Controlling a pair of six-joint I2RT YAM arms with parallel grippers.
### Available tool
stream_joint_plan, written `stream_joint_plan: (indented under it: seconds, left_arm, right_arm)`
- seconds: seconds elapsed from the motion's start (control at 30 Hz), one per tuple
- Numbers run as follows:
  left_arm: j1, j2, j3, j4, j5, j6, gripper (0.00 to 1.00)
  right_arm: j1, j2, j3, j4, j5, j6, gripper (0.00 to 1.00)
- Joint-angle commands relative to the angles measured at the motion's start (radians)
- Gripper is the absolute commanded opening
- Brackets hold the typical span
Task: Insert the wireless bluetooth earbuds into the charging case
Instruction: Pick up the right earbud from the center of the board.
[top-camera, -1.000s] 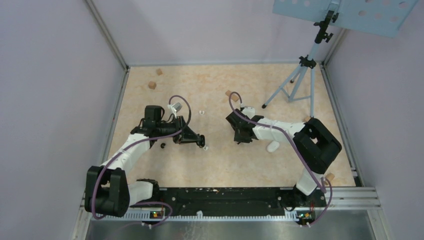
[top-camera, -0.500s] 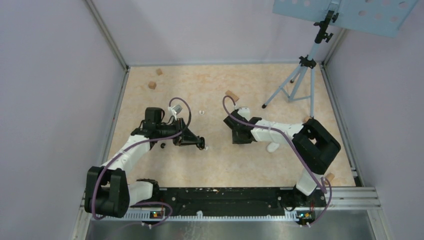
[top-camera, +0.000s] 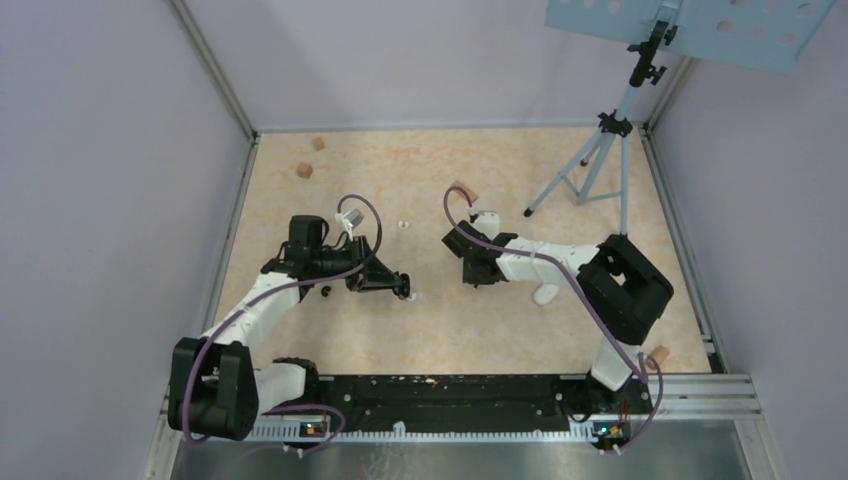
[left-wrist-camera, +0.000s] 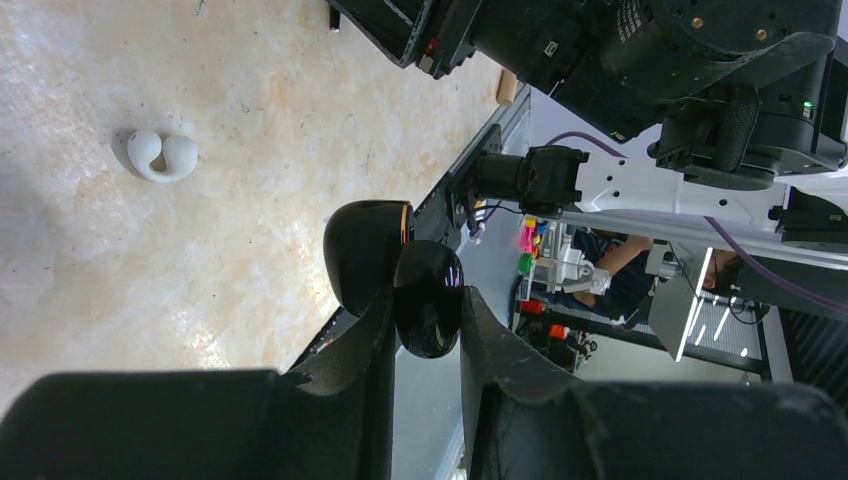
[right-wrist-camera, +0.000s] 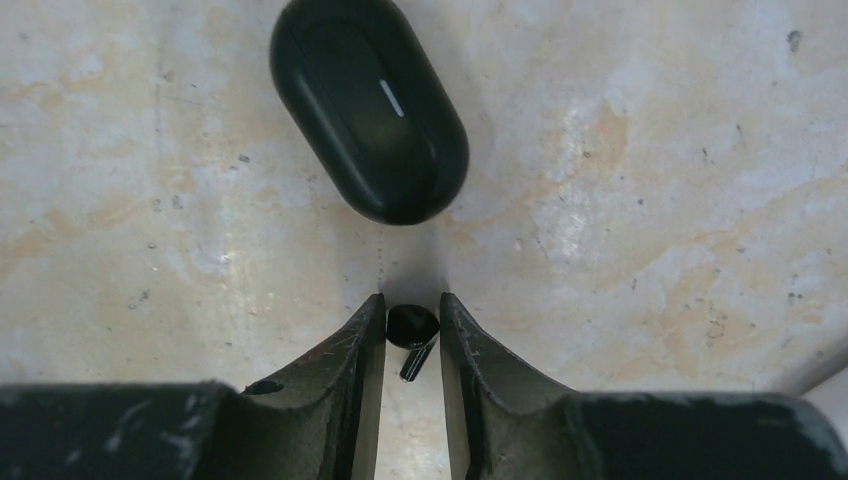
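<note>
4 blocks (top-camera: 318, 143) (top-camera: 304, 170) (top-camera: 462, 188) (top-camera: 657, 354), 3 cases (right-wrist-camera: 370, 110) (left-wrist-camera: 428, 300) (top-camera: 546, 293), 2 wht buds (left-wrist-camera: 160, 155) (top-camera: 404, 225), 2 blk buds (right-wrist-camera: 412, 325) (top-camera: 326, 291).

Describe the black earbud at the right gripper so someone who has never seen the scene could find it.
Find the right gripper, low over the beige table. Just beyond its fingers lies a closed oval black case; the black earbud is on the table between the open fingers themselves. It is far smaller than the case and has a short stem.

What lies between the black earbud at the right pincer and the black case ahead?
Only bare tabletop between black earbud and black case, per the right wrist view.
</note>
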Motion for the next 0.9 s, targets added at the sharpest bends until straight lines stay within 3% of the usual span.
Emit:
stream_joint_plan:
  seconds: [0.0,0.2,0.5,0.87]
  left_arm:
    - [-0.004,-0.029,-0.005,0.034,0.006,0.000,0.00]
    - [-0.004,-0.025,0.001,0.029,0.006,0.005,0.00]
    - [-0.004,-0.012,0.009,0.032,0.011,0.006,0.00]
    - [-0.004,-0.004,0.023,0.025,0.016,0.012,0.00]
  right_arm:
    - [0.010,0.043,0.035,0.037,-0.021,0.015,0.24]
    - [0.019,0.044,0.043,0.066,-0.046,-0.021,0.22]
    - [0.034,0.043,0.074,-0.011,0.024,-0.055,0.36]
    - [0.046,0.072,0.088,-0.058,0.066,-0.002,0.26]
